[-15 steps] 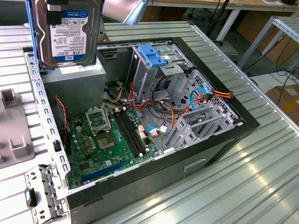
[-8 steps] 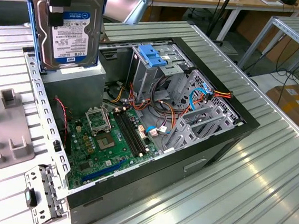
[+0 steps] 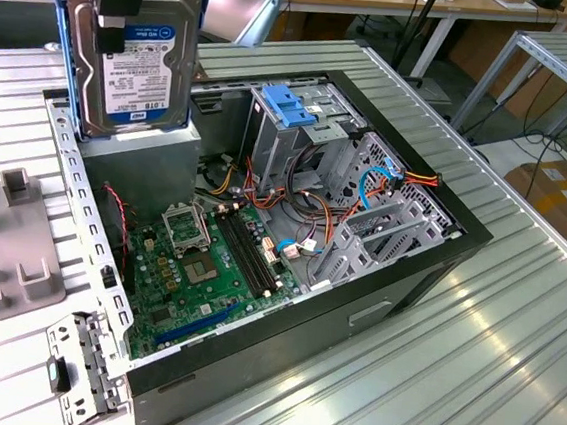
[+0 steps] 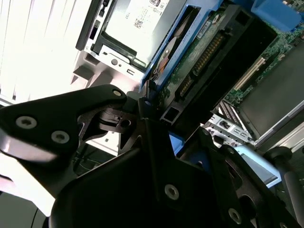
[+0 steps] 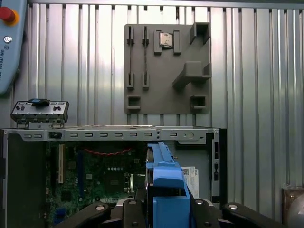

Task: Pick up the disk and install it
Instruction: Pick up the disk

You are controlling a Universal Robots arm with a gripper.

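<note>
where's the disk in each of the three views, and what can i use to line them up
Exterior view: disk upright, high at the exterior view's left, label toward the camera.
Second wrist view: disk with its circuit side showing, slanting beside its blue frame.
First wrist view: disk edge on, its blue frame between the jaws.
Shared landmark: green motherboard.

One disk (image 3: pixel 142 68), one open computer case (image 3: pixel 280 358), one motherboard (image 3: pixel 171 287), two light-blue brackets (image 3: pixel 292 108), one grey fixture plate (image 5: pixel 166 71)
</note>
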